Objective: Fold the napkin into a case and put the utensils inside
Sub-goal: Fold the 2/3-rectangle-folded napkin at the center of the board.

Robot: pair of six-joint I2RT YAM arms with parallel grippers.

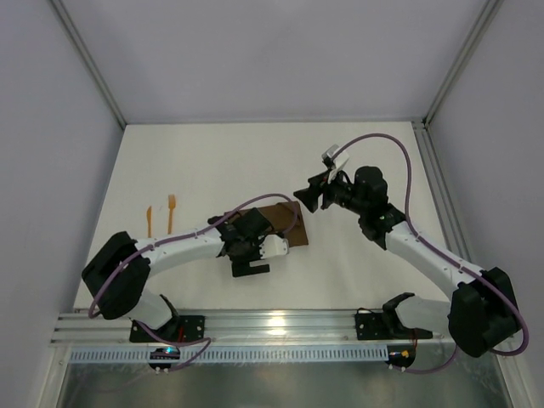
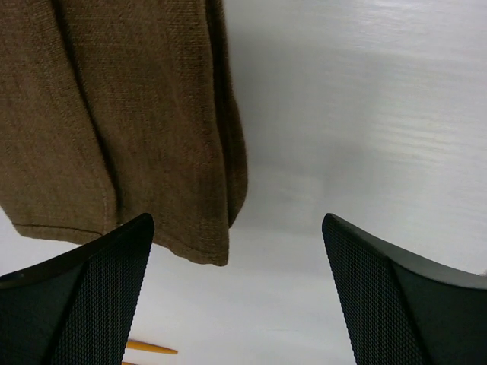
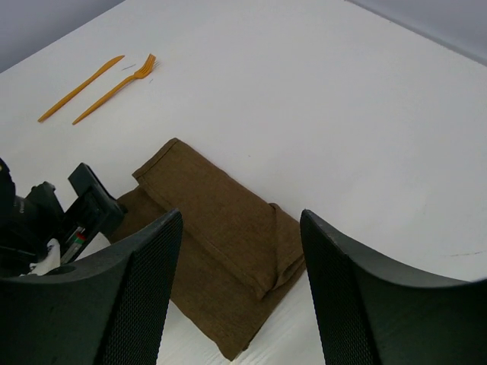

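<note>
Left hand [image 2: 236, 228], right hand [image 3: 240, 224] both released, empty. Dark brown cloth napkin [image 3: 221, 228] just ahead looks folded. Next you fold the napkin further. Thin orange utensils [image 3: 114, 90] lie left of left hand.

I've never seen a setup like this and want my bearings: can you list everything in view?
napkin: one, dark brown, folded, mid-table
fork: one, orange, left of the napkin, apart from it
knife-like piece: one, orange, beside the fork
table: one, white
rail: one, silver, near edge
cables: two, purple, one per arm
arms: two, white and black
left gripper: black, open, at the napkin's edge
right gripper: black, open, holding nothing
</note>
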